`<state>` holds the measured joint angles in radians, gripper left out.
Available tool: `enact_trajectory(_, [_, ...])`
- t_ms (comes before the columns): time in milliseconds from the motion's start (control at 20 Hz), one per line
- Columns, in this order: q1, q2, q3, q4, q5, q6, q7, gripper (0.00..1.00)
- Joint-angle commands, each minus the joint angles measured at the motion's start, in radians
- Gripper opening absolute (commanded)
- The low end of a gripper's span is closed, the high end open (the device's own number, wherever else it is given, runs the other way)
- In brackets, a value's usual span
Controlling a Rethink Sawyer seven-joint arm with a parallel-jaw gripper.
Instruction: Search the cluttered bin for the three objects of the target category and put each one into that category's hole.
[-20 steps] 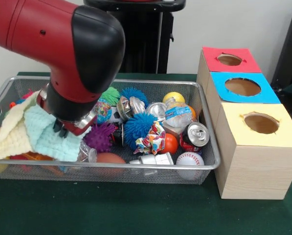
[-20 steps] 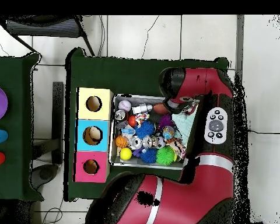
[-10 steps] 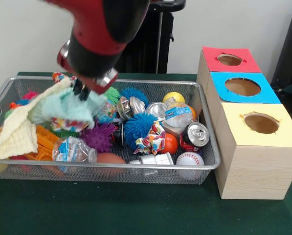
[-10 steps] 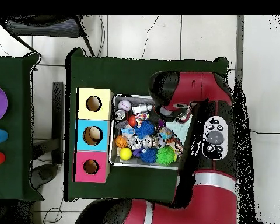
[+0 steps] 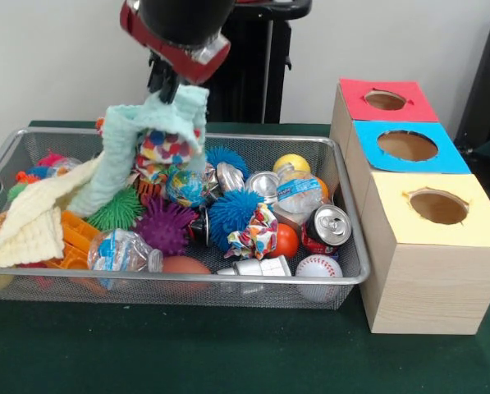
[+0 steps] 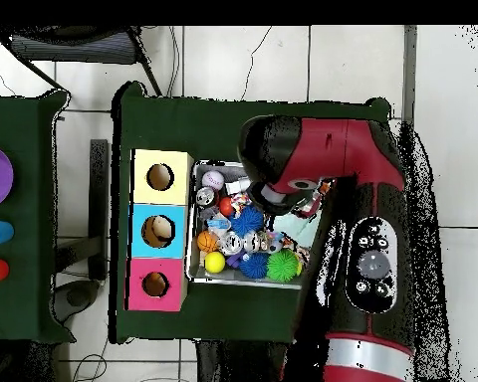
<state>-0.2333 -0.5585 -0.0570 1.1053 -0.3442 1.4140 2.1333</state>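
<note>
Far below-left of gripper: cream cloth (image 5: 33, 220) draped over wire bin (image 5: 179, 283) left rim, orange plastic pieces (image 5: 76, 238) just beside it. Crushed clear bottle (image 5: 123, 250) below gripper, near front wall. Green spiky ball (image 5: 116, 209) and purple spiky ball (image 5: 167, 226) below gripper, touching.

Gripper (image 5: 164, 80) raised over bin, pinched shut on top corner of mint cloth (image 5: 138, 139); cloth hanging down-left from pincer, lower end apparently trailing to cream cloth. Multicolour patterned fabric (image 5: 164, 152) caught up under mint cloth, just below pincer; held or merely snagged, hard to tell. Globe ball (image 5: 185, 187) directly beneath.

Below-right of gripper: blue spiky ball (image 5: 232, 212), patterned scrap (image 5: 257, 232), orange ball (image 5: 286, 240), silver cans (image 5: 263, 185), labelled bottle (image 5: 298, 193), yellow ball (image 5: 291, 162), red can (image 5: 327, 228), baseball (image 5: 317, 267).

Far right of gripper, outside bin: red hole box (image 5: 384, 100), blue hole box (image 5: 407, 146), yellow hole box (image 5: 437, 209), holes open on top.

Overhead: arm (image 6: 323, 159) covers bin's robot-side part, pincer hidden there.

Progress judgement: first cloth lifted, not yet carried to any box; target category likely cloths, target hole unclear. Nothing visible inside holes, so deposits so far cannot be told. Left to do: carry mint cloth right to box, drop, shed any snagged fabric, then fetch remaining cloths.
</note>
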Motion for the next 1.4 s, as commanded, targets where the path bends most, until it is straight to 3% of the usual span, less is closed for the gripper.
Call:
enact_trajectory(50, [-0.016, -0.078, 0.059, 0.24, 0.084, 0.02, -0.056, 0.0])
enact_trajectory(350, [-0.002, -0.118, 0.05, 0.292, 0.125, 0.014, -0.027, 0.0])
enact_trajectory(650, [0.014, -0.175, 0.035, 0.313, 0.14, 0.071, -0.012, 0.0])
enact_trajectory(1100, [0.071, -0.267, 0.013, 0.378, 0.204, 0.125, 0.079, 0.0])
enact_trajectory(1400, [0.092, -0.241, 0.029, 0.393, 0.263, 0.075, 0.118, 0.0])
